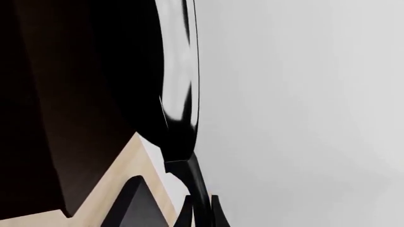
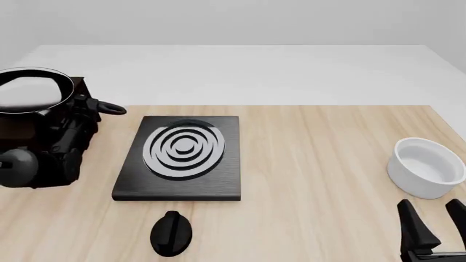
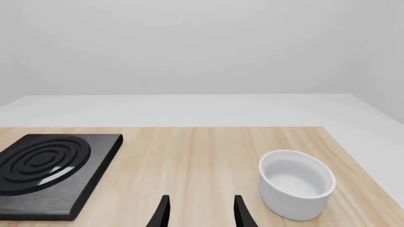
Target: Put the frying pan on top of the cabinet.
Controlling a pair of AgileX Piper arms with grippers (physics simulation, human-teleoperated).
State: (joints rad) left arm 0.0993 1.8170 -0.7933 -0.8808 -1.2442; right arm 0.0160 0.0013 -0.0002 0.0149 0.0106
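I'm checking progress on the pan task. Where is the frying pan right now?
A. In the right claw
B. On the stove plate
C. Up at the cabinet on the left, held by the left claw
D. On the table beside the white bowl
C: the frying pan is up over the cabinet at far left, its handle in the left claw; the stove plate is bare.

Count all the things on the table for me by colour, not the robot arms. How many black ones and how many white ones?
Black or nearly black: 4 (frying pan, cabinet, stove plate, knob)
White: 1 (bowl)
Total: 5
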